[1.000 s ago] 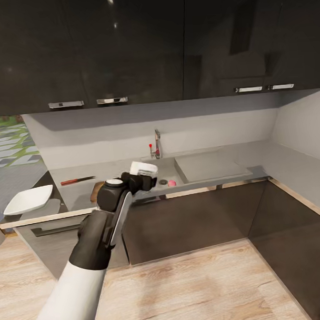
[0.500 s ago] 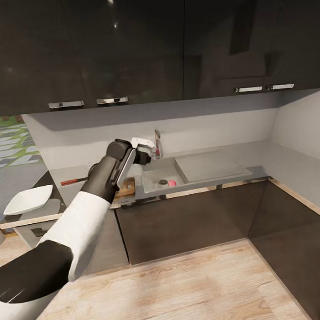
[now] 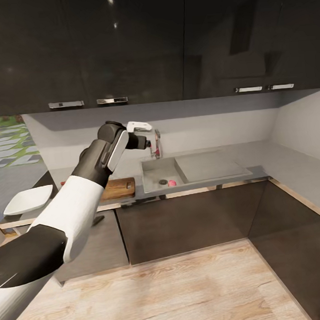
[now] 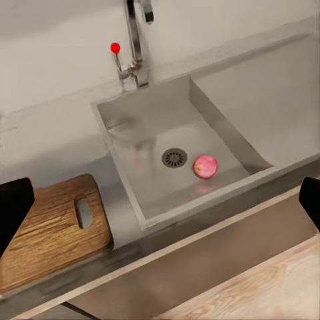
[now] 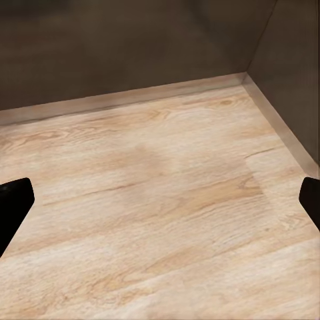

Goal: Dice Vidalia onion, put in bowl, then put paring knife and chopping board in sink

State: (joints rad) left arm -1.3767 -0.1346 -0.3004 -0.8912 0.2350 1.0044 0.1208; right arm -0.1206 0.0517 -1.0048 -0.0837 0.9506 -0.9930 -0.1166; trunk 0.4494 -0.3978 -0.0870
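Observation:
The pinkish Vidalia onion (image 3: pixel 171 182) (image 4: pixel 205 166) lies in the steel sink (image 3: pixel 151 169) (image 4: pixel 137 137), just beside the round drain (image 4: pixel 174 157). Left of the basin, the dark wood chopping board (image 3: pixel 118 188) (image 4: pixel 53 230) rests flat on the grey countertop (image 3: pixel 279 159). At the counter's far left sits the white bowl (image 3: pixel 28 199). My left gripper (image 3: pixel 141 129) (image 4: pixel 160 203) hangs open high above the sink's front edge, near the faucet (image 3: pixel 156 143), holding nothing. My left arm hides the paring knife. My right gripper (image 5: pixel 160 200) is open over the floor.
A flat steel drainboard (image 3: pixel 210 166) adjoins the basin on the right. The faucet's red knob (image 4: pixel 115 48) stands behind the sink. Dark wall cabinets (image 3: pixel 123 43) hang overhead and dark base cabinets (image 3: pixel 183 225) close off the front. Pale wooden floor (image 5: pixel 167 180) lies below.
My left arm has risen from in front of the counter's edge to high above the board and sink, near the faucet. The chopping board is now uncovered and the knife covered.

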